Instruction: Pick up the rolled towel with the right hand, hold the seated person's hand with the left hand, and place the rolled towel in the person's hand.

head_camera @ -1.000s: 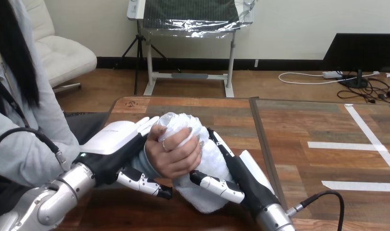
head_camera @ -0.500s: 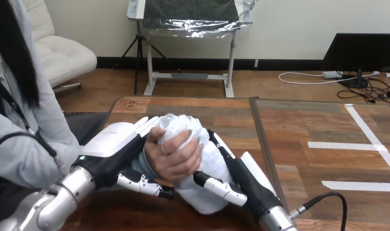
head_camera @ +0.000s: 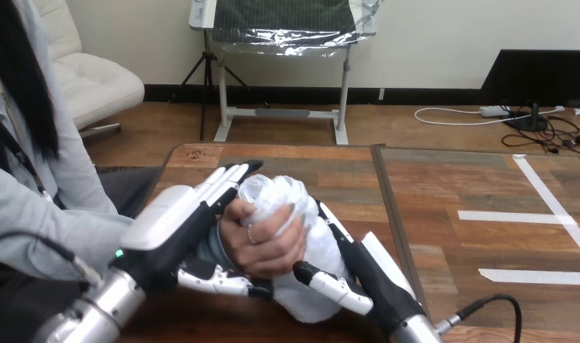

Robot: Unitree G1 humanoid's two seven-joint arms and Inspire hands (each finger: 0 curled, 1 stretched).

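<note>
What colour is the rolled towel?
Plain white, no pattern. The rolled towel shows best in the head view, in the person's hand.

You're in a lab or test room, not a home: wooden table [head_camera: 430, 186] marked with white tape strips [head_camera: 551, 196], foil-wrapped panel [head_camera: 294, 21] on a metal stand behind it, tripod [head_camera: 201, 78] beside that, dark monitor [head_camera: 537, 75] and power strip [head_camera: 495, 111] on the bare wood floor, white padded chair [head_camera: 94, 78] at left.

Left hand [head_camera: 165, 223], right hand [head_camera: 376, 280]: black bodies, white back shells, black-and-white jointed fingers. Left forearm [head_camera: 94, 318], right forearm [head_camera: 413, 333]: silver cylinders.
</note>
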